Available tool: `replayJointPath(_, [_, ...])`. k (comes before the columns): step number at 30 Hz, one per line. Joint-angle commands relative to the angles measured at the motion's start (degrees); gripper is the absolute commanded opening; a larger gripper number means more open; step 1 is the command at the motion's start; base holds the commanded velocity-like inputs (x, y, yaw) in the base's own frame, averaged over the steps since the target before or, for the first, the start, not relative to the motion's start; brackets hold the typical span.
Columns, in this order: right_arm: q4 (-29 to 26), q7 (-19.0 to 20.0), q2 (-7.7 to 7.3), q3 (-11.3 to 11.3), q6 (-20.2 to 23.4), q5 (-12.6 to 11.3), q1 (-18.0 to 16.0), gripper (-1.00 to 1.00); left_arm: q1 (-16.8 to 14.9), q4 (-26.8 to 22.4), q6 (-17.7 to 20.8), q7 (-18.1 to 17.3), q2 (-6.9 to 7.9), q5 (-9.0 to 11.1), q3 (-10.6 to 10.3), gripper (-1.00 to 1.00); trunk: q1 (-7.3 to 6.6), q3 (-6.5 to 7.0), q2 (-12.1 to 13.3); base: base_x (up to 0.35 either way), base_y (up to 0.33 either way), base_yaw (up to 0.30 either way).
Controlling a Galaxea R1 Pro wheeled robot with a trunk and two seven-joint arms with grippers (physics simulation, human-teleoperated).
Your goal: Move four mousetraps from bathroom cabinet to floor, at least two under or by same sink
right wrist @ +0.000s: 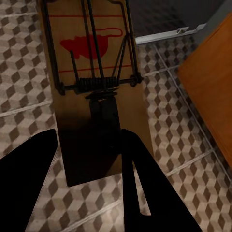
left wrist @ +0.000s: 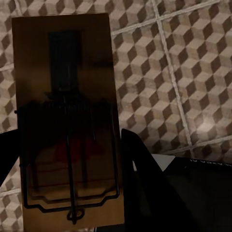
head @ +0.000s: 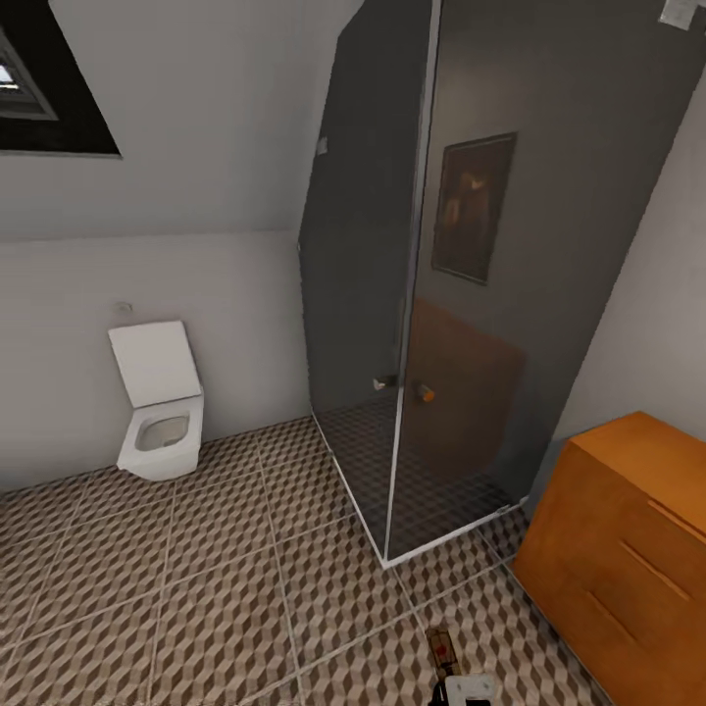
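Step in hand: we judge it the carrying stage, with a trap in each hand and the sink nowhere among the things before us.
Left hand (left wrist: 72,159): its dark fingers pinch a flat rectangular tan wooden mousetrap with a black wire bar and a faint red print (left wrist: 67,121), held above the floor.
Right hand (right wrist: 89,159): its black fingers are pressed onto a second tan wooden mousetrap with a coiled spring and a red mouse print (right wrist: 92,82), also clear of the floor.
Head view: a trap (head: 440,647) shows at the bottom edge, just off the cabinet's near corner; which one we cannot tell.
Cabinet: the orange-brown smooth wooden cabinet with bar handles (head: 628,549) stands at the right, drawers shut.
Floor: large square tiles in a brown-and-beige cube pattern with pale grout (head: 196,588), flat and matte.
Surroundings: a white square toilet (head: 160,402) against the wall, a dark glass shower cubicle (head: 431,294) beside the cabinet.
Next move: we think it calls for turning to find the sink, then lowering both traps flat beside it.
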Motion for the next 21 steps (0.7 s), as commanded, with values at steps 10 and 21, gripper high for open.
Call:
replayJointPath(10, [-0.05, -0.22, -0.01, 0.5, -0.23, -0.51, -0.05, -1.0, -0.14, -0.24, -0.37, 0.26, 0.17, 0.3, -0.49, -1.0, 0.04, -0.13, -0.14, 0.0, 0.0, 0.286])
replayJointPath(21, [0.01, -0.22, -0.01, 0.5, -0.23, -0.53, -0.05, -1.0, -0.14, -0.23, -0.37, 0.26, 0.2, 0.36, -0.49, -1.0, 0.04, -0.13, -0.14, 0.0, 0.0, 0.287])
